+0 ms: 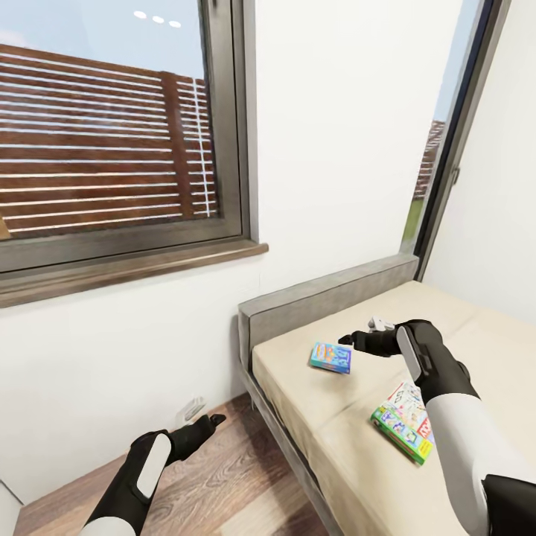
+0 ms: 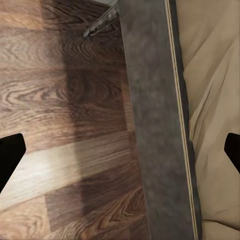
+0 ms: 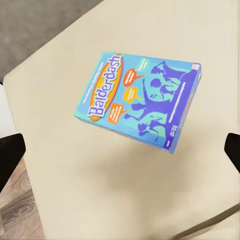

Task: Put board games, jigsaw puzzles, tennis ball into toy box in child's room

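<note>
Two board games lie on the bed's beige mattress point(image 1: 476, 335). The blue cartoon one point(image 1: 331, 357) sits near the grey headboard point(image 1: 320, 298). Its cover point(image 3: 140, 102) reads "Balderdash". The green, white and red one point(image 1: 404, 420) lies nearer me, partly behind my right forearm. My right gripper point(image 1: 348, 340) hovers open just above and right of the blue box, its dark fingertips point(image 3: 10, 155) spread wide either side of it and touching nothing. My left gripper point(image 1: 212, 420) hangs open and empty over the wood floor beside the bed frame point(image 2: 155, 125). The table, toy box, jigsaw puzzles and tennis ball are out of view.
A white wall with a wooden-silled window point(image 1: 112, 126) stands behind the headboard. A tall window point(image 1: 447, 149) sits at the bed's far corner. Wood floor point(image 1: 216, 484) runs left of the bed, with a wall socket point(image 1: 193, 408) low on the wall.
</note>
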`<state>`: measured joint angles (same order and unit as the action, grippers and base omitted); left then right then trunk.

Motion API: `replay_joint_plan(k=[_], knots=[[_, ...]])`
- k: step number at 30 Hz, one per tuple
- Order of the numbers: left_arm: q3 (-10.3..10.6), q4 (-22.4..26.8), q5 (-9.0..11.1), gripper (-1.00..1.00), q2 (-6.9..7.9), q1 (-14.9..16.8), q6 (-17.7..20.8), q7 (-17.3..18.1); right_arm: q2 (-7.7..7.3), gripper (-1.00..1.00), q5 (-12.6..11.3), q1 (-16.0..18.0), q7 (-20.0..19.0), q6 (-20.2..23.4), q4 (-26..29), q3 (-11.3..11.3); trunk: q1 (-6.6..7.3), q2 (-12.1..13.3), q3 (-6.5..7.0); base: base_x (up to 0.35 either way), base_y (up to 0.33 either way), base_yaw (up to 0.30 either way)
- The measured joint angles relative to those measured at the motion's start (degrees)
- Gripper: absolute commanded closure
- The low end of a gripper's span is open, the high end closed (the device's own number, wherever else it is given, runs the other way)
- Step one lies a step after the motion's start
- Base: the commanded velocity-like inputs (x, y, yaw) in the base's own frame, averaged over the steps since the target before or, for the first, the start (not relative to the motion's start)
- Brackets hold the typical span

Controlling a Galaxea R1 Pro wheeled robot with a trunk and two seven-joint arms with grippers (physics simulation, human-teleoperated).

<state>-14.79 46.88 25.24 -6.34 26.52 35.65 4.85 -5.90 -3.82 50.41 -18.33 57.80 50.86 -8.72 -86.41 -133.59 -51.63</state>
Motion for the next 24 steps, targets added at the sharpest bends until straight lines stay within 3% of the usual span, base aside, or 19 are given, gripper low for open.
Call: replay_joint_plan(k=[24], knots=[[0.00, 0.00, 0.01, -1.00, 0.00, -0.02, 0.01, -0.01, -0.70, -1.00, -0.01, 0.20, -0.06, 1.92, -0.54, -0.30, 0.00, 0.00, -2.14, 0.003, 0.001, 0.000]])
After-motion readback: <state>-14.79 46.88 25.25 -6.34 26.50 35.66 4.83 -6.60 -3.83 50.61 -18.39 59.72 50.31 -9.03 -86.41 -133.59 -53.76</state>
